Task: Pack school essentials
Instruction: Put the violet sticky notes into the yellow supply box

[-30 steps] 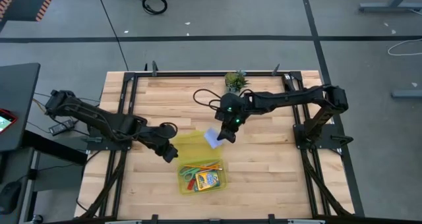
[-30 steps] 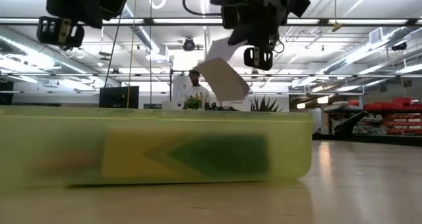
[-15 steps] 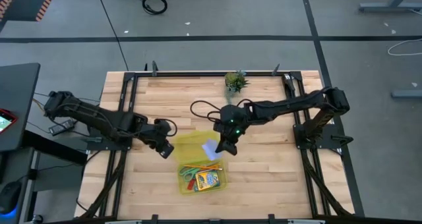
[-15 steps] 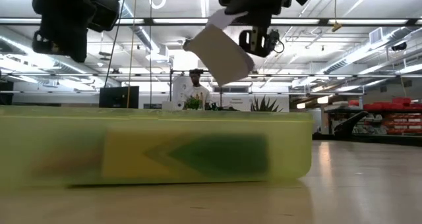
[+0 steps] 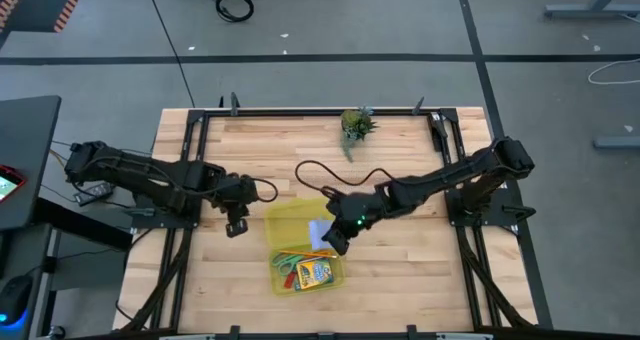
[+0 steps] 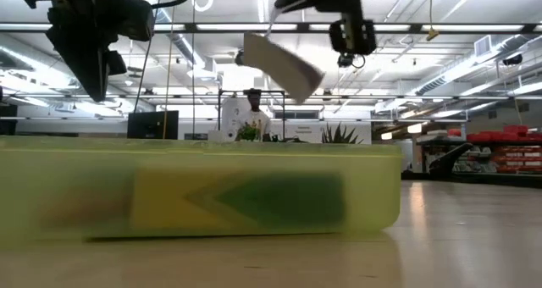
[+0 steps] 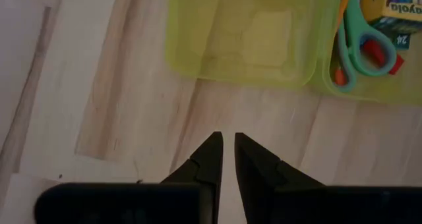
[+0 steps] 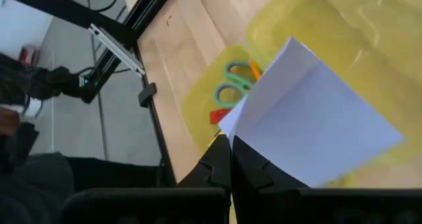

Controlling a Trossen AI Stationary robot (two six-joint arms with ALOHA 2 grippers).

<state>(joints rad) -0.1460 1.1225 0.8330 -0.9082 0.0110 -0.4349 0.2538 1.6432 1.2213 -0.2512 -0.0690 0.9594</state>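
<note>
A translucent yellow case [image 5: 292, 220] lies open on the table. Its near half holds the green-handled scissors [image 5: 287, 267], orange pencils [image 5: 308, 253] and the crayon box [image 5: 316, 274]. The left wrist view shows the scissors [image 7: 359, 49] and a red block [image 7: 395, 62] inside it. My right gripper [image 5: 335, 242] hovers over the case, shut on the pale blue note pad [image 5: 320, 229]. In the low view the pad [image 6: 279, 66] is above the case wall [image 6: 203, 186]. My left gripper [image 7: 227, 141] is slightly open, holds nothing, and hangs above the table just left of the case. My right gripper pinches the note pad between its two fingers at one corner [image 8: 232, 126]. The pad is lifted clear and tilted, and it reaches out beyond the fingertips over the open case.
A small potted plant [image 5: 353, 125] stands near the table's far edge. A black cable [image 5: 330, 175] loops over the table behind the right arm. Bare wood lies to the right of the case and toward the near edge.
My right gripper has carried the note pad toward the near edge and slightly left, from beside the case's far right corner to over the case. My left gripper has drawn back toward the table's left, away from the case.
</note>
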